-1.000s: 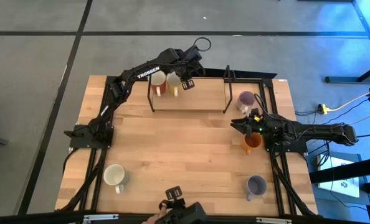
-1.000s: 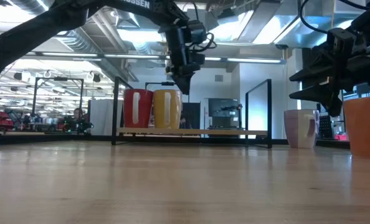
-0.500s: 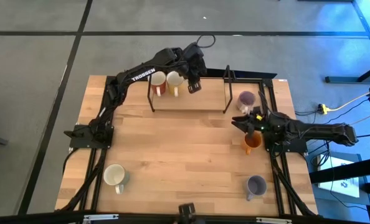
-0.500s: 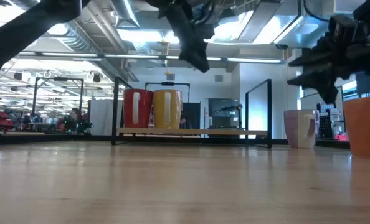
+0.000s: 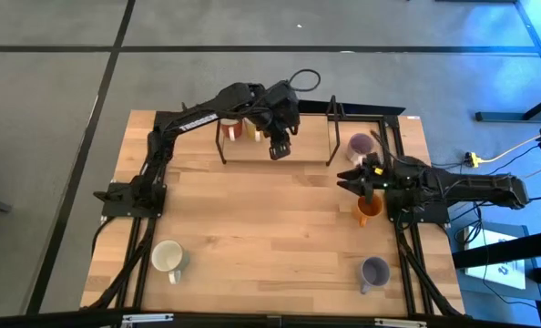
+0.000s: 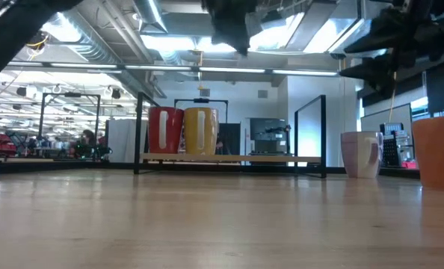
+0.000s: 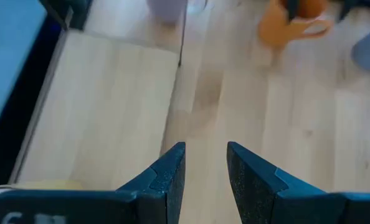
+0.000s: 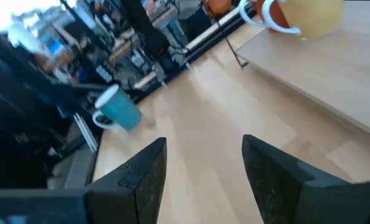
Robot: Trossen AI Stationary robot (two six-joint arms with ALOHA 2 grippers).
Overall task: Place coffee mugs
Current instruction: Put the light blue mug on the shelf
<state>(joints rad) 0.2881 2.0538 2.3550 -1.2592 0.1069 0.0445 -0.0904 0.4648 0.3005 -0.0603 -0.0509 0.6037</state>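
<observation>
High view: the left gripper [image 5: 278,146] hangs over the wooden rack [image 5: 302,150] at twelve o'clock, fingers apart and holding nothing; two mugs [image 5: 243,129] already stand at the rack's left end. The right gripper [image 5: 354,179] hovers at three o'clock, open and empty, between the pale purple mug [image 5: 360,145] and the orange mug [image 5: 369,209]. A teal mug [image 5: 168,257] waits at seven o'clock, another purple mug [image 5: 374,270] at five. I judge a fresh pick is next: descend squarely over a rim.

orange mug [image 6: 440,152] cut off rightward
</observation>
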